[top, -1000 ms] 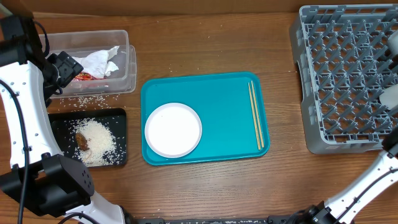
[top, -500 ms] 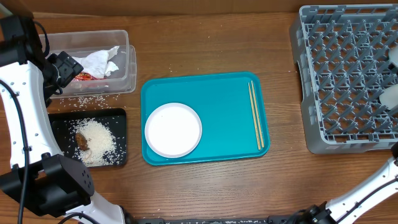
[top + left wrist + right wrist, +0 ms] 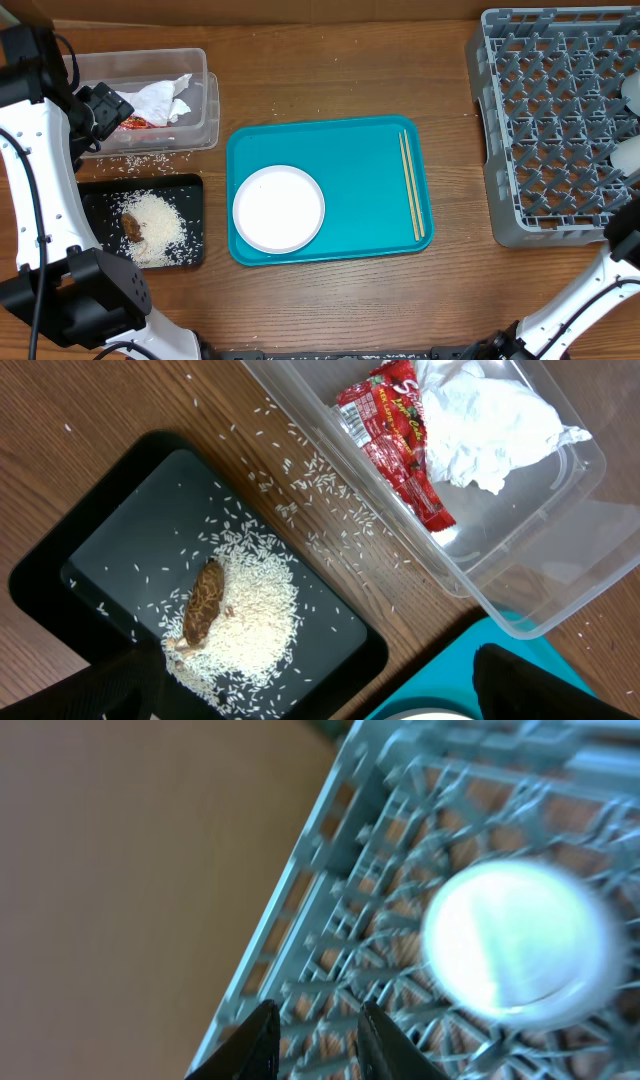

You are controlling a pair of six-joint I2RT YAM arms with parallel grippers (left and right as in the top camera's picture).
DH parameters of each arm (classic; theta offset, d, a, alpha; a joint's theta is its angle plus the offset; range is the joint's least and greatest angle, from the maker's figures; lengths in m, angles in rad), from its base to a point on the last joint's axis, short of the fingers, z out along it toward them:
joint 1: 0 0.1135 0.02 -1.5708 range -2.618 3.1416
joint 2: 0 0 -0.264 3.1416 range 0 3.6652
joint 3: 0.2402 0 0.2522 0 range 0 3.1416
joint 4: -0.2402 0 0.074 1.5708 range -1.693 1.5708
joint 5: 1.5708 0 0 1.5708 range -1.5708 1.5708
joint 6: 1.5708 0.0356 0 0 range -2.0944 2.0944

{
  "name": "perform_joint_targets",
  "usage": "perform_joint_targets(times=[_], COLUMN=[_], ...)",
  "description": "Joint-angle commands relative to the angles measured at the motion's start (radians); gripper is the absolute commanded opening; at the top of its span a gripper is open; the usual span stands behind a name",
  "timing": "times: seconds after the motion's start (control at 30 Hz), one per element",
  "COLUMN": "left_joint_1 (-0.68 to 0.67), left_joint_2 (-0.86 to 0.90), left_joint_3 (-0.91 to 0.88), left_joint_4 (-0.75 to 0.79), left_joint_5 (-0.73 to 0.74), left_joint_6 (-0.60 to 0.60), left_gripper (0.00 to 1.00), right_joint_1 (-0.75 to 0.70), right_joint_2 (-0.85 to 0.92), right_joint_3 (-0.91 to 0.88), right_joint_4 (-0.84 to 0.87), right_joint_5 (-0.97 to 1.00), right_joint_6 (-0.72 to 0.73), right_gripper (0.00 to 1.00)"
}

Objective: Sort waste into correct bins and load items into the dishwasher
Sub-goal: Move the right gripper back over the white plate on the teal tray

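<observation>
Overhead, read the waste as sorted: napkin [image 3: 160,97] and wrapper [image 3: 140,123] in the tub [image 3: 208,100], scraps [image 3: 150,228] in the black tray [image 3: 190,200], with only loose rice [image 3: 130,161] strewn on the table [image 3: 350,70] between the two bins. Left to load, by the look of it: plate [image 3: 278,208] and chopsticks [image 3: 411,185], both lying on the teal tray [image 3: 360,150], well apart from the rack [image 3: 550,130]. At the rack's right edge, make out two white pieces [image 3: 630,155], cut off by the frame and too little in view to name. In the right wrist view, despite the blur, see one round white dish [image 3: 515,940] sitting in the grid, and the right gripper [image 3: 312,1025] near the rack's edge, fingers narrow with nothing between them. In the left wrist view, find the left gripper [image 3: 325,695] over the black tray, fingers wide and empty. No certain sign of the saucer in any view. Judge the bins finished and the rack partly loaded, with the plate and chopsticks to carry across next.
</observation>
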Motion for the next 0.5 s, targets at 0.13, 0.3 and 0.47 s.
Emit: perform_joint_targets(times=[0.13,0.3,0.47], left_joint_1=[-0.007,-0.007,-0.007], left_joint_2=[-0.013,-0.013,-0.013], left_joint_3=[0.006,0.006,0.006], left_joint_4=[0.001,0.001,0.001], left_joint_5=[-0.010,-0.010,-0.010], left_joint_6=[-0.006,-0.006,-0.006], left_gripper=[1.00,1.00,1.00], right_joint_1=[0.074,0.163,0.299], right_joint_2=[-0.004,-0.011,-0.039], right_joint_3=[0.004,0.005,0.005], right_joint_4=[-0.003,0.051,-0.142], right_joint_5=[-0.800,-1.267,-1.254], right_joint_6=[-0.081,-0.094,-0.328], right_gripper=[0.32,0.38,0.38])
